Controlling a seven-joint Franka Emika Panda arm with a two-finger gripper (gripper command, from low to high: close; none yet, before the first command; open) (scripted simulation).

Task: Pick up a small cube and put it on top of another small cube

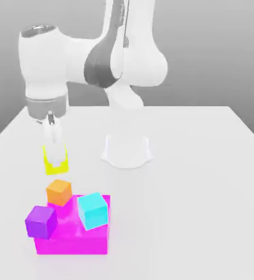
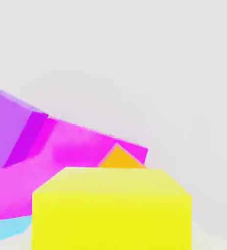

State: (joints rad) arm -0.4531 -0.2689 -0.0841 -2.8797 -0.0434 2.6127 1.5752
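Observation:
My gripper (image 1: 56, 160) hangs above the table, shut on the small yellow cube (image 1: 55, 163), which fills the near part of the hand view (image 2: 111, 210). The small orange cube (image 1: 59, 192) rests on the magenta block's back corner, a little below the held cube and slightly toward the exterior view's right. In the hand view a corner of the orange cube (image 2: 119, 159) peeks out from behind the yellow one.
The large magenta block (image 1: 74, 239) carries a purple cube (image 1: 40, 221) on its left side and a cyan cube (image 1: 93, 210) on its right. The arm's white base (image 1: 126, 150) stands on the white table (image 1: 206, 180) behind them.

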